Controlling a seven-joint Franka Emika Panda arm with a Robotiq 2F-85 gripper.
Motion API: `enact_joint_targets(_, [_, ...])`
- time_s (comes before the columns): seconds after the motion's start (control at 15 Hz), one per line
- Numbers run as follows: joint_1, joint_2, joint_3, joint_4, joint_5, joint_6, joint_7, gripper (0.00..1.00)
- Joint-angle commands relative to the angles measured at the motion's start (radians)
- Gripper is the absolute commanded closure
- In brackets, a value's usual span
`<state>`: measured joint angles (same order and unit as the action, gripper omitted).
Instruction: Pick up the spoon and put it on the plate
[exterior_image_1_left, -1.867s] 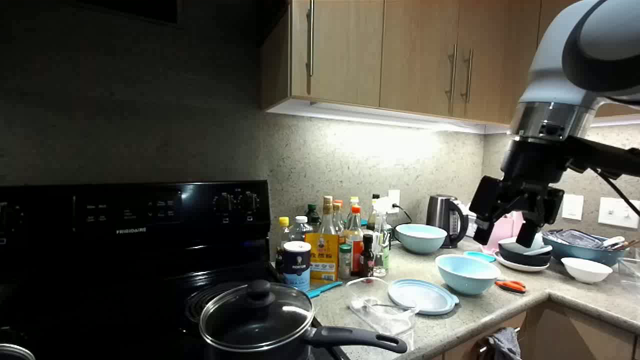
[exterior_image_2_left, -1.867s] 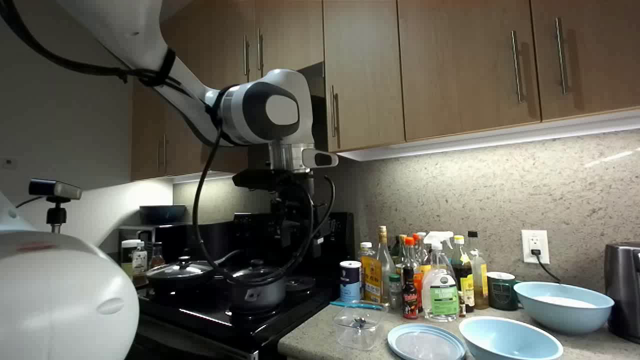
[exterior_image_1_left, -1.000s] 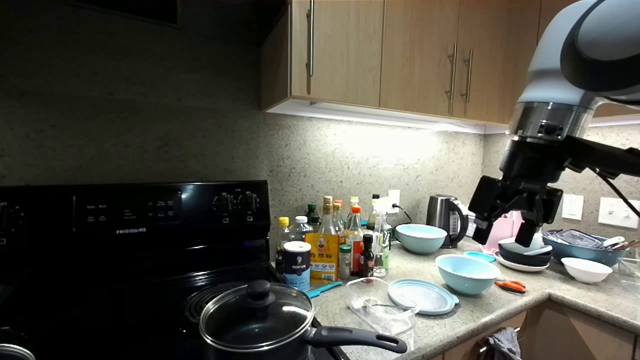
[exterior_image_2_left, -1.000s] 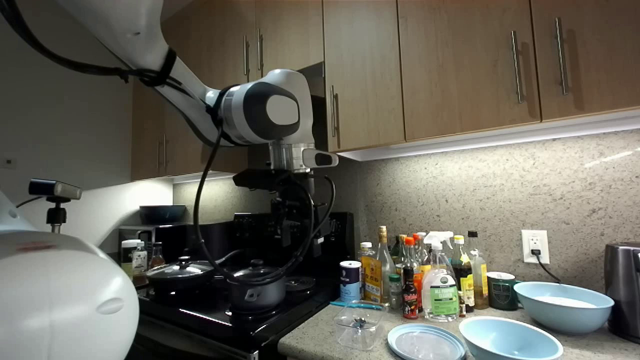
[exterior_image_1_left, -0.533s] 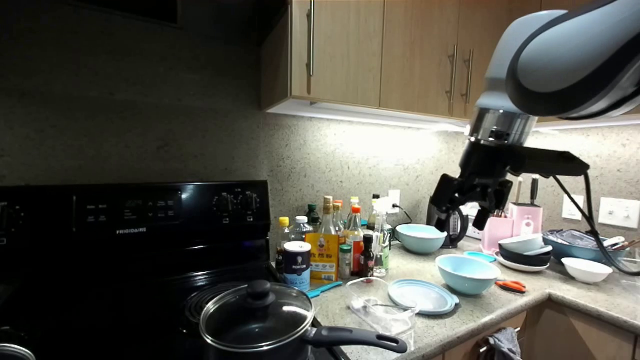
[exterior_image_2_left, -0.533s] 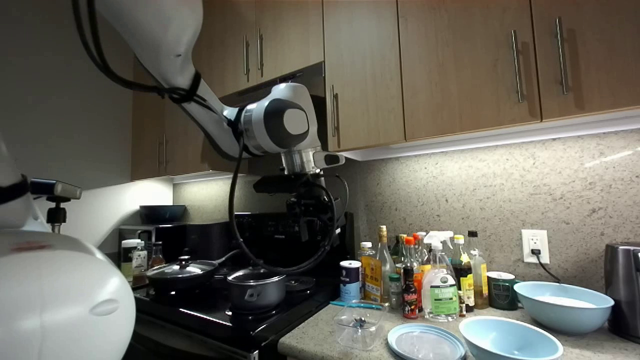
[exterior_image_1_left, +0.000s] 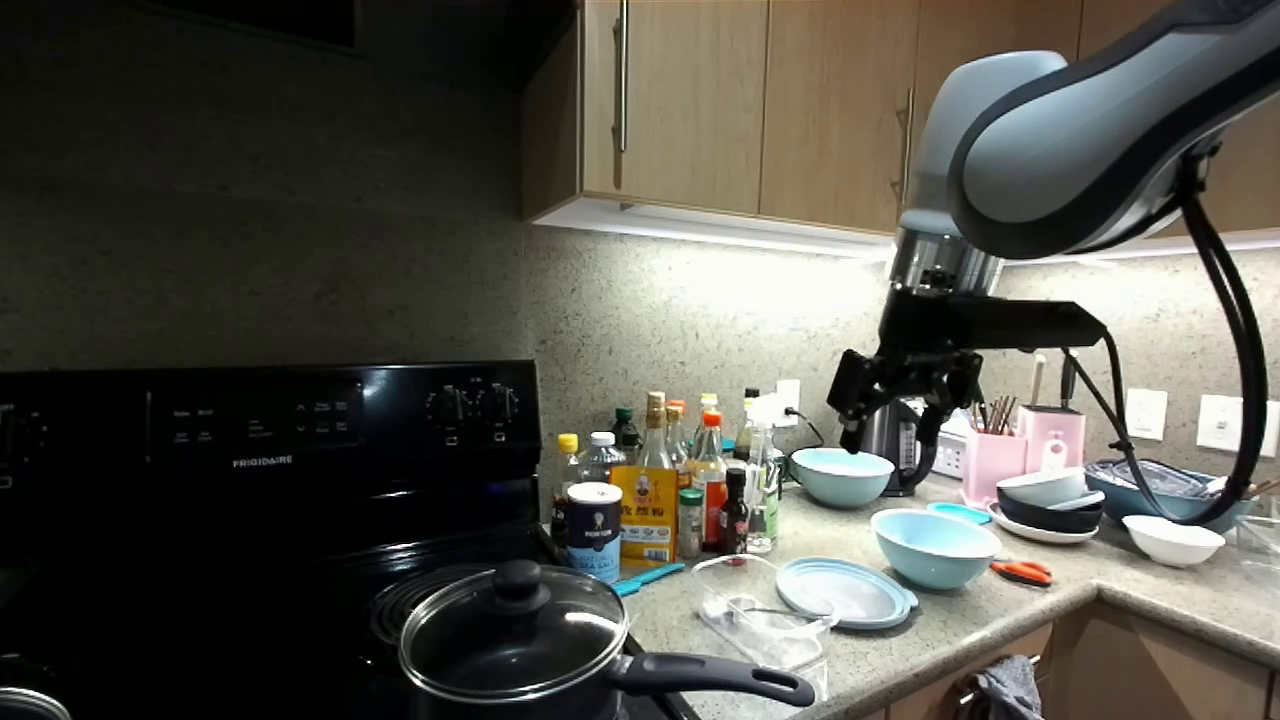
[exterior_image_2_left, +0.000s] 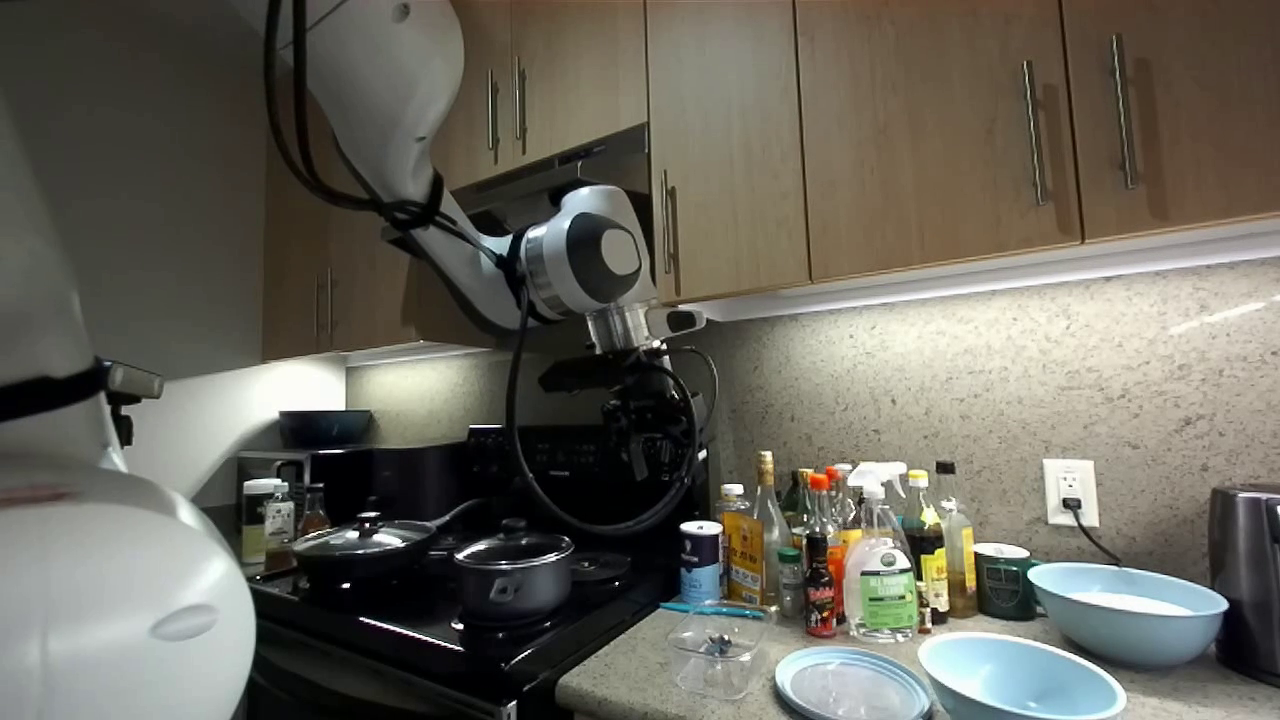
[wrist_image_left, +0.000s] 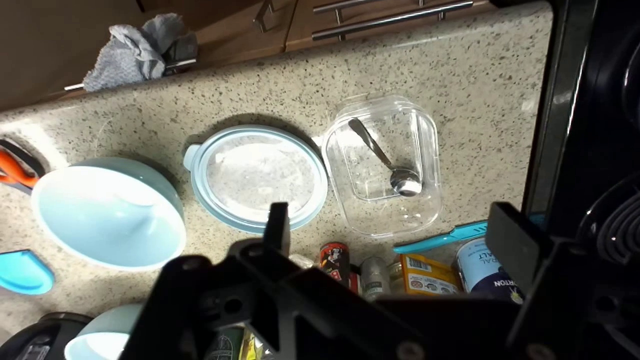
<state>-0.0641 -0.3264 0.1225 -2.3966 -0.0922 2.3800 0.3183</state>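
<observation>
The metal spoon (wrist_image_left: 372, 142) lies inside a clear plastic container (wrist_image_left: 340, 200) on the counter. It also shows in both exterior views (exterior_image_1_left: 785, 612) (exterior_image_2_left: 718, 646). The pale blue-white plate (wrist_image_left: 260, 172) lies flat beside the container, and it shows in both exterior views (exterior_image_1_left: 845, 590) (exterior_image_2_left: 850, 685). My gripper (wrist_image_left: 391, 212) is open, with nothing between its fingers. It hangs high above the counter, well apart from the spoon, and shows in both exterior views (exterior_image_1_left: 888, 448) (exterior_image_2_left: 665, 465).
A light-blue bowl (wrist_image_left: 110, 215) stands beside the plate. Several bottles and a salt can (exterior_image_1_left: 594, 530) stand behind the container, with a blue knife (wrist_image_left: 440, 241) in front. The stove with a lidded pot (exterior_image_1_left: 515, 635) adjoins the counter. A second blue bowl (exterior_image_2_left: 1130, 610) stands near the kettle (exterior_image_2_left: 1245, 580).
The arm holds still at first, then moves with its open gripper: leftward and slightly up in an exterior view, rightward in the other exterior view. The spoon, container and plate have not moved.
</observation>
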Motion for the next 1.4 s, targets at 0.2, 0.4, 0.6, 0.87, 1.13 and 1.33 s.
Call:
enact_joint_targets(0.2, [0.000,0.124,-0.043,0.088,-0.003,-0.028,-0.014,0.00])
enact_joint_targets(0.4, [0.004,0.203,-0.058,0.139,-0.024,-0.028,-0.006,0.00])
enact_joint_targets(0.6, [0.007,0.288,-0.066,0.186,-0.091,-0.015,0.020,0.00])
enact_joint_targets(0.87, [0.023,0.310,-0.088,0.196,-0.126,-0.019,0.024,0.00])
enact_joint_targets(1.13, [0.025,0.336,-0.093,0.219,-0.134,-0.019,0.025,0.00])
enact_joint_targets(1.33, [0.029,0.433,-0.097,0.295,-0.121,-0.040,-0.079,0.00])
